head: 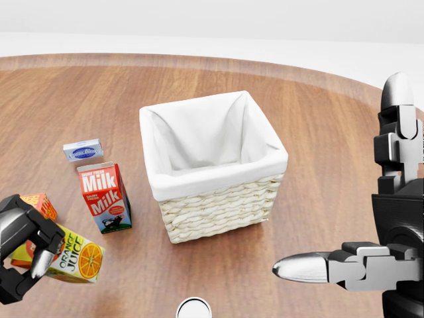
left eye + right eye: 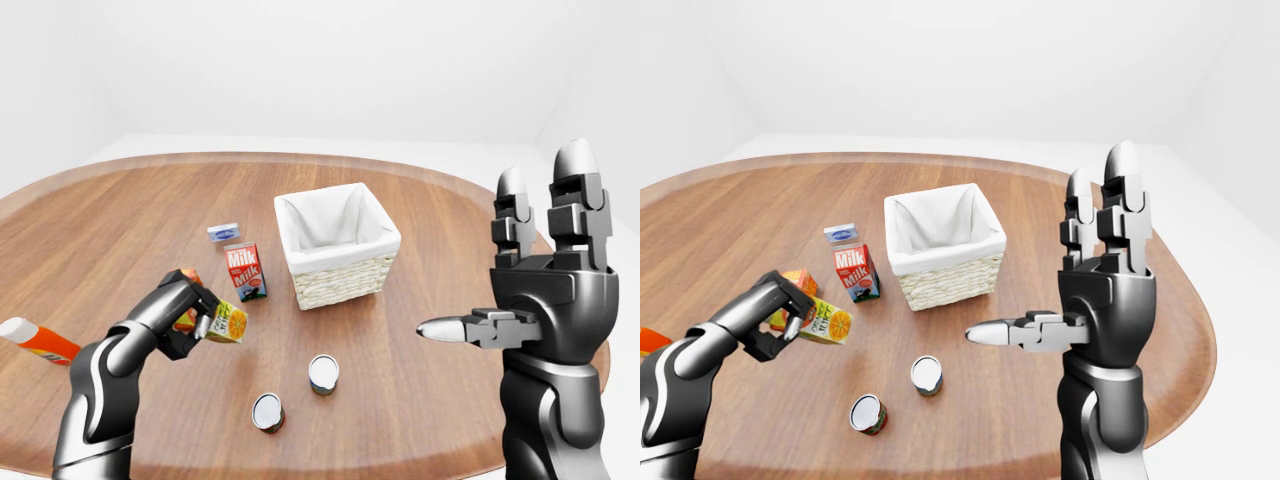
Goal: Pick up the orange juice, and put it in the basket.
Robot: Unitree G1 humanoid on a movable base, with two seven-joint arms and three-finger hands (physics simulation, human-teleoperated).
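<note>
My left hand (image 2: 188, 318): my dark three-finger hand is clamped round the orange juice carton, fingers wrapped over its near end; in the left-eye view it sits at about 8 o'clock from the basket.
Orange juice (image 1: 76, 260): a yellow and orange carton printed "Orange Juice" with an orange slice on it, lying tilted in my left grip and held above the wood, not resting on it.
Basket (image 1: 225, 204): a pale square wicker basket with a white cloth lining, standing upright near the middle of the table; nothing shows inside it. The juice is well apart from it, at roughly 8 o'clock in the head view.
My right hand (image 2: 1095, 290): raised upright at 3 o'clock in the eye views, fingers spread straight up and the silver-tipped thumb pointing toward the left of the view; it grips nothing.
Milk carton (image 1: 104, 197): red and white, standing upright just beside the basket at its 9 o'clock.
Small blue and white box (image 1: 83, 150): lying flat at 12 o'clock from the milk carton.
Orange butter box (image 1: 38, 207): partly hidden behind my left hand, at 8 o'clock from the milk.
Two cans (image 2: 323, 372): short round tins standing at 6 o'clock from the basket, near each other but apart.
Table (image 2: 120, 220): a round brown wooden top carrying everything.
</note>
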